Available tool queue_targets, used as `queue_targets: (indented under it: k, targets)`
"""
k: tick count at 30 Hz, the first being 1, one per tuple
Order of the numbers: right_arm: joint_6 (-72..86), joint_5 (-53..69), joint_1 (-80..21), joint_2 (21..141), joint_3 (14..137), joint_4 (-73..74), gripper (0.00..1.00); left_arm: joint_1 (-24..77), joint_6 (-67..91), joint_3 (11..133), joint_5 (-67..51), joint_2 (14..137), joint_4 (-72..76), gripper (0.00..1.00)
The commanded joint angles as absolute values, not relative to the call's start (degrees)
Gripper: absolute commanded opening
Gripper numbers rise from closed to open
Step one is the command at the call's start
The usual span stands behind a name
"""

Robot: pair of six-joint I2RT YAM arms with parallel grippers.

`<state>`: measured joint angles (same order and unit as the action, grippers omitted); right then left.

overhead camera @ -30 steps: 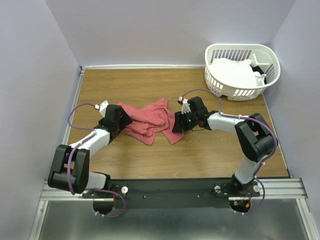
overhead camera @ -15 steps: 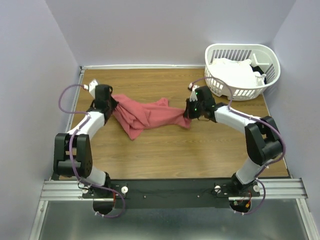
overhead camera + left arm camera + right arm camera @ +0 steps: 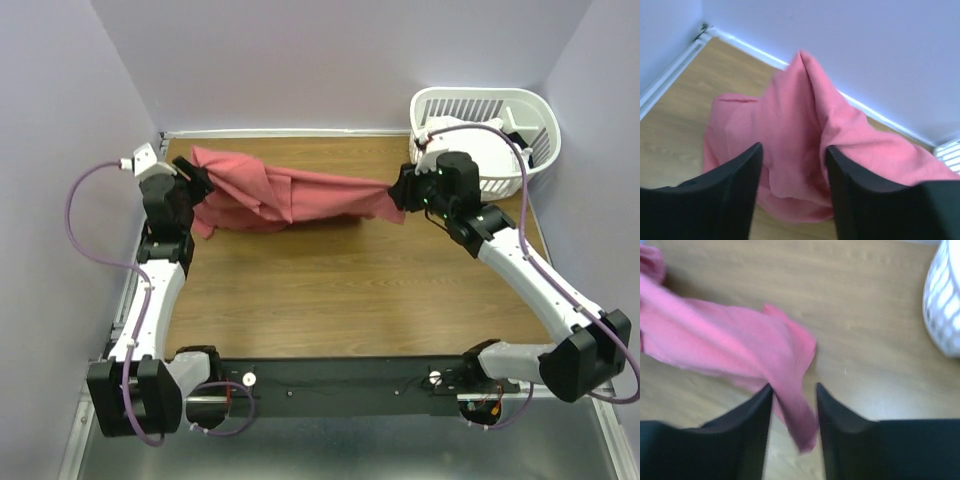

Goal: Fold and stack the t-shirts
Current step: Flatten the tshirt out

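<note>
The coral-red t-shirt (image 3: 290, 200) hangs stretched above the table between my two grippers, bunched at the left and narrowing to the right. My left gripper (image 3: 195, 180) is at its left end near the back-left corner. In the left wrist view its jaws (image 3: 792, 147) stand wide apart with loose folds of the shirt (image 3: 800, 115) between them. My right gripper (image 3: 400, 190) is at the right end. Its jaws (image 3: 793, 386) are apart, and a strip of the shirt (image 3: 730, 345) dangles between them against the left finger. White t-shirts (image 3: 470, 145) lie in the basket.
The white slatted laundry basket (image 3: 480, 95) stands at the back right corner, just behind my right gripper; its wall (image 3: 945, 305) shows in the right wrist view. The walls enclose the wooden table (image 3: 350, 290) on three sides.
Both arms rose and spread apart toward the back, lifting the crumpled shirt off the table and pulling it out long. Both pairs of jaws closed on it and now stand apart again.
</note>
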<state>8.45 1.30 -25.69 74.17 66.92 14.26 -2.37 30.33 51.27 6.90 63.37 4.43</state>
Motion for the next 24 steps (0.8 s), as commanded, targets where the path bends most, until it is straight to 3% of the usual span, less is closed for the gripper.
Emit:
queue_targets:
  k: [1, 4, 11, 15, 24]
  targets:
    - [10.3, 3.9, -25.0, 69.6, 59.6, 22.4, 0.52, -3.6, 33.1, 41.3, 9.6, 56.5, 1.4, 0.73]
    - [11.5, 8.6, -25.0, 67.9, 57.7, 25.5, 0.63, -3.2, 33.5, 38.8, 9.1, 51.6, -3.1, 0.75]
    - [12.6, 16.2, -25.4, 69.1, 55.4, 26.5, 0.64, 2.0, 33.9, 38.3, 5.7, 47.1, -17.0, 0.79]
    - [12.3, 17.0, -27.8, 72.9, 55.2, 25.6, 0.63, 6.4, 36.4, 36.0, 4.2, 46.6, -17.6, 0.83]
    - [16.4, 15.5, -32.5, 82.3, 53.1, 18.4, 0.59, 22.2, 40.5, 40.3, 10.4, 62.9, -18.0, 0.74]
